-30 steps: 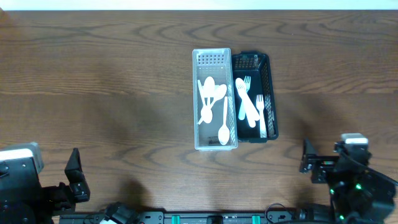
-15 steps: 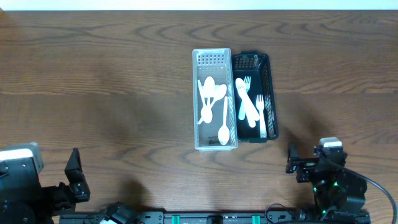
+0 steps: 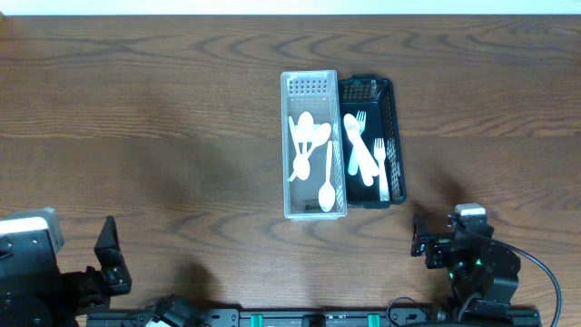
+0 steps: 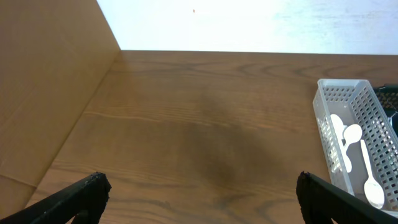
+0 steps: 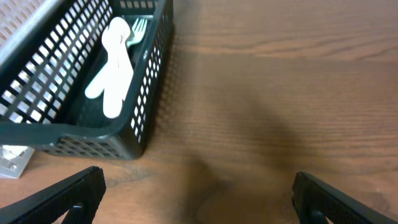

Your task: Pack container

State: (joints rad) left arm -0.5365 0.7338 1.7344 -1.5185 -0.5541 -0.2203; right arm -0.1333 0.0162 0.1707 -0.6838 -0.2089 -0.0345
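i find the white container (image 3: 313, 145) at the middle of the wooden table (image 3: 163, 118), its long side running away from the arms. several white spoons (image 3: 309, 145) lie inside it, loosely overlapped. the black basket (image 3: 372, 141) stands just beside it on the right. their long walls are touching or very nearly so; i cannot tell which. white forks (image 3: 363, 150) lie in the black basket.

left arm (image 3: 54, 272): it sits at the near left corner of the table, well apart from both containers. on its wrist camera the left gripper (image 4: 202, 183) shows jaws spread wide, with only bare table between them. the white container sits at the right edge of that view, with spoons visible through its open top.

right arm (image 3: 477, 268): it sits at the near edge, close to the black basket's near right corner but apart from it. on its wrist camera the right gripper (image 5: 198, 180) likewise has jaws wide apart and holds nothing. the near corner of the black basket fills the upper left of that view, with one of the white forks and a flat white handle lying inside.
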